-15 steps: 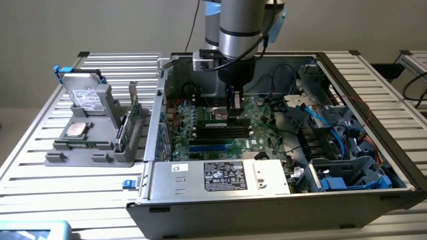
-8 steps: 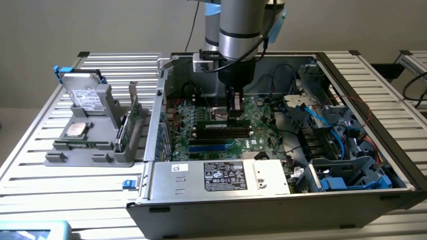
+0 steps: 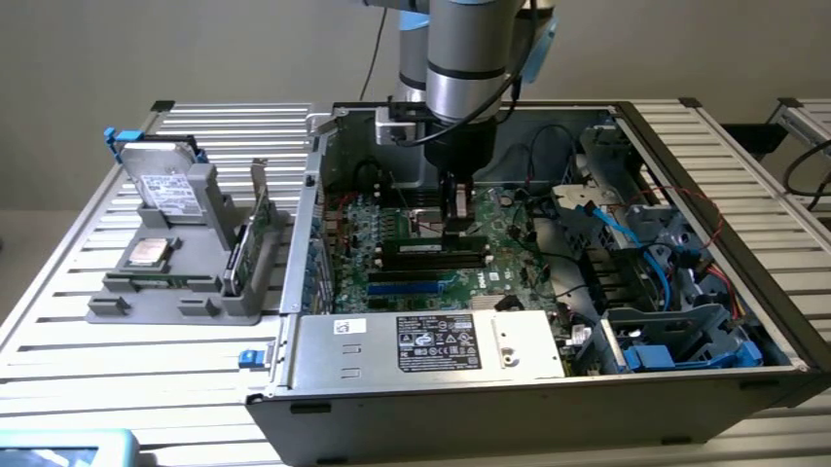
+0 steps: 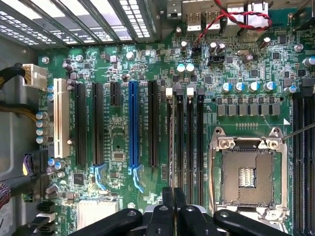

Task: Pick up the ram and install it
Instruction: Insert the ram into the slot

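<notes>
- The hand (image 3: pixel 457 229) hangs straight down from the arm inside the open computer case (image 3: pixel 520 409). Its fingers (image 4: pixel 167 211) are pinched nearly together, leaving only a slit between them.
- That narrow grip suits a thin board held by its flat faces. I judge it is clamped on the ram (image 3: pixel 439 240), the dark strip lying lengthwise right under the fingertips in the exterior view.
- In the wrist view a thin dark edge runs out from between the fingers, in line with the nearest of the memory slots (image 4: pixel 189 137). The stick is held edge-on and parallel to the slot so that it can go in square.
- Whether the ram is already pressed home or only resting on the slot's mouth cannot be told.
- The slots stand side by side on the motherboard (image 4: pixel 118 147), between the CPU socket (image 4: pixel 246 177) and the long blue slot (image 4: pixel 133 123).
- Approaching from above keeps the hand clear of the cables at the case's far side.
- Outside the case, towards the exterior view's left, a grey holder (image 3: pixel 156 302) sits on the slatted surface (image 3: pixel 117 389). It keeps a hard drive (image 3: pixel 169 190) and a green card (image 3: pixel 249 233) upright, which leaves them easy to grasp. Both are well apart from the hand.
</notes>
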### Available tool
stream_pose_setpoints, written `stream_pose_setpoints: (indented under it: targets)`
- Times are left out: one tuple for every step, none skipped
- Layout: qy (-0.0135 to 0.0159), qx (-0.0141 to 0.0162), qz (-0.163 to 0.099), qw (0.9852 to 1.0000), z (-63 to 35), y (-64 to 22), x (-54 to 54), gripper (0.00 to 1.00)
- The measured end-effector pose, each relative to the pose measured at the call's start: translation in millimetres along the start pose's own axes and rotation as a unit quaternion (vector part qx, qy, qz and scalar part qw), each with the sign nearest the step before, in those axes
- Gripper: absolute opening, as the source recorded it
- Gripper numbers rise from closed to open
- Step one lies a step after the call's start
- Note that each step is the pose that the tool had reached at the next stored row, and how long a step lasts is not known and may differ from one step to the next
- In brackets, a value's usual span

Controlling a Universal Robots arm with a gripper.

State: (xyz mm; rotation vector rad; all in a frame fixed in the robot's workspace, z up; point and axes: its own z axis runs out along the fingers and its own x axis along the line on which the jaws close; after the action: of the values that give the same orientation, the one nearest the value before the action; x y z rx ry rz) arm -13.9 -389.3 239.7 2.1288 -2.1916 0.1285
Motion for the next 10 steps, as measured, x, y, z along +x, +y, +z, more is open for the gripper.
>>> stream_pose_setpoints:
  targets:
    - [0.0001,0.0000,0.000,1.0000,0.5,0.0,-0.1,0.13]
    - [0.0002,0.0000,0.000,1.0000,0.9,0.0,-0.1,0.13]
    - [0.0003,0.0000,0.000,1.0000,1.3,0.0,-0.2,0.13]
    - [0.0005,0.0000,0.000,1.0000,1.5,0.0,-0.1,0.13]
    - [0.0005,0.0000,0.000,1.0000,1.6,0.0,0.2,0.13]
    - [0.0004,0.0001,0.000,1.0000,1.7,0.0,0.8,0.13]
    - [0.0004,0.0000,0.000,1.0000,1.9,0.0,0.9,0.13]
    - [0.0003,0.0001,0.000,1.0000,2.4,-0.1,0.8,0.13]
    - [0.0004,0.0000,0.000,1.0000,2.7,-0.1,0.8,0.13]
    - [0.0005,0.0000,0.000,1.0000,2.9,-0.1,0.8,0.13]
